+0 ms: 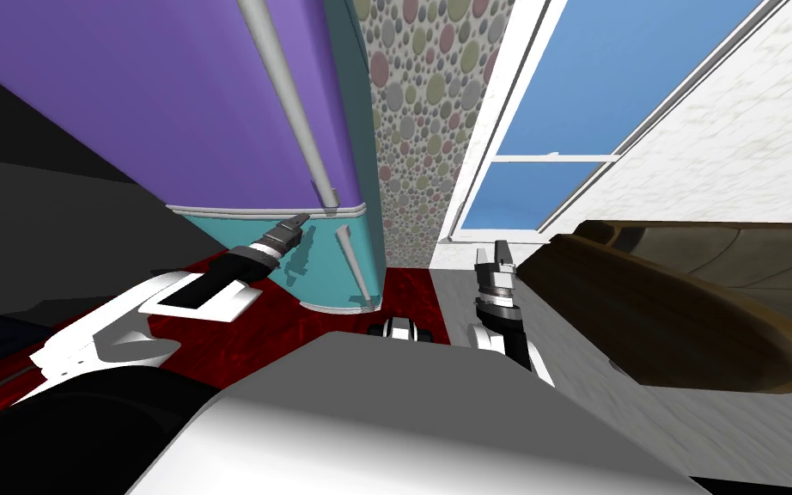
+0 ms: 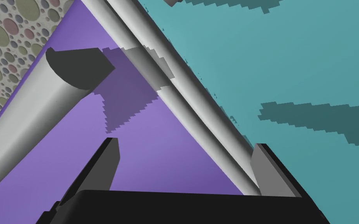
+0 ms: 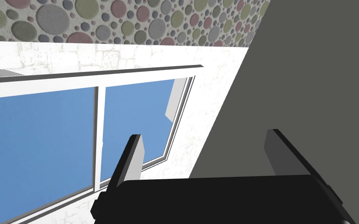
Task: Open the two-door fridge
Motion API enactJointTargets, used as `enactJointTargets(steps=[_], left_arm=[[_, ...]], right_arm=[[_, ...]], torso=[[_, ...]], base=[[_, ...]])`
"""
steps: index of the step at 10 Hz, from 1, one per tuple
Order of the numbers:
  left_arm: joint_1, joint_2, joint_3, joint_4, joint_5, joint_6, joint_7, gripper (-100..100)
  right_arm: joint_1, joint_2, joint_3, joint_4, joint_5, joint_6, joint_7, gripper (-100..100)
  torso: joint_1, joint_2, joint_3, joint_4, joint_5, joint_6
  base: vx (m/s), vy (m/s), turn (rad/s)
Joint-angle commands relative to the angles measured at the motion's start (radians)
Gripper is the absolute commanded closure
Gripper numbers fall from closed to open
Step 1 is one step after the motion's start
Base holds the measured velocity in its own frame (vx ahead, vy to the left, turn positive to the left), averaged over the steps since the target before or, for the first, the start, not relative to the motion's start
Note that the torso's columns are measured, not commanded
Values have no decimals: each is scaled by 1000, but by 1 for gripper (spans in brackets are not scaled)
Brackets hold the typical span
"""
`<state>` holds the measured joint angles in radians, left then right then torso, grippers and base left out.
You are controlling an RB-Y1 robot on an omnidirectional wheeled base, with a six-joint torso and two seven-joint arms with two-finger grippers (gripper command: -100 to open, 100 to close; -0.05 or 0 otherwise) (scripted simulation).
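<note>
Left gripper [image 1: 301, 220], fingers apart, sits at the seam between the fridge's [image 1: 358, 129] purple upper door [image 1: 145, 94] and teal lower door [image 1: 325, 266], just left of the grey handle's [image 1: 287, 94] lower end. Right gripper [image 1: 490, 253], fingers spread, hangs well right of the fridge.

Free gap, seemingly, between handle [image 2: 38, 105] and grey trim [image 2: 192, 102] for left pincer [image 2: 185, 143].

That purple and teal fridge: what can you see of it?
The fridge stands on a dark red floor beside a dotted wall. A large purple door sits above a smaller teal door, a pale grey strip between them. A long grey handle runs down the purple one, a short grey handle down the teal. Both look shut. The left arm's jaws stand open close to the strip.
</note>
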<state>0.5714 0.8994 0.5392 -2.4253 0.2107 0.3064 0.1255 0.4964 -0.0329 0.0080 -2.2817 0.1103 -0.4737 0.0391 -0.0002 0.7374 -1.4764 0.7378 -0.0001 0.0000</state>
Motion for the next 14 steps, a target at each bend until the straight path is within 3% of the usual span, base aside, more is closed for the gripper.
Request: enactJointTargets(steps=[1,4,7,10,12,13,14], left_arm=[[4,82,52,-11,18,80,22,-100],[8,171,103,-41,36,160,43,-100],[11,233,139,-88,49,215,58,-100],[13,269,158,-144,55,243,66,-100],[26,262,171,-138,65,251,66,-100],[27,262,171,-138,65,251,66,100],[-25,270,122,-90,23,211,64,100]], right_arm=[[0,0,0,0,0,0,0,0],[0,0,0,0,0,0,0,0],[0,0,0,0,0,0,0,0],[0,0,0,0,0,0,0,0],[0,0,0,0,0,0,0,0],[0,0,0,0,0,0,0,0],[0,0,0,0,0,0,0,0]], torso=[[-1,0,0,0,0,0],[1,1,0,0,0,0],[-5,1,0,1,-4,4],[-20,-1,-2,2,-11,9],[-8,-2,-2,0,-4,3],[-1,-1,-1,0,-1,1],[4,-2,-1,-2,2,0]], base=[[47,-67,-7],[47,-51,-8],[27,-34,11],[15,-11,1],[0,0,0],[0,-7,-6],[-185,127,-279]])
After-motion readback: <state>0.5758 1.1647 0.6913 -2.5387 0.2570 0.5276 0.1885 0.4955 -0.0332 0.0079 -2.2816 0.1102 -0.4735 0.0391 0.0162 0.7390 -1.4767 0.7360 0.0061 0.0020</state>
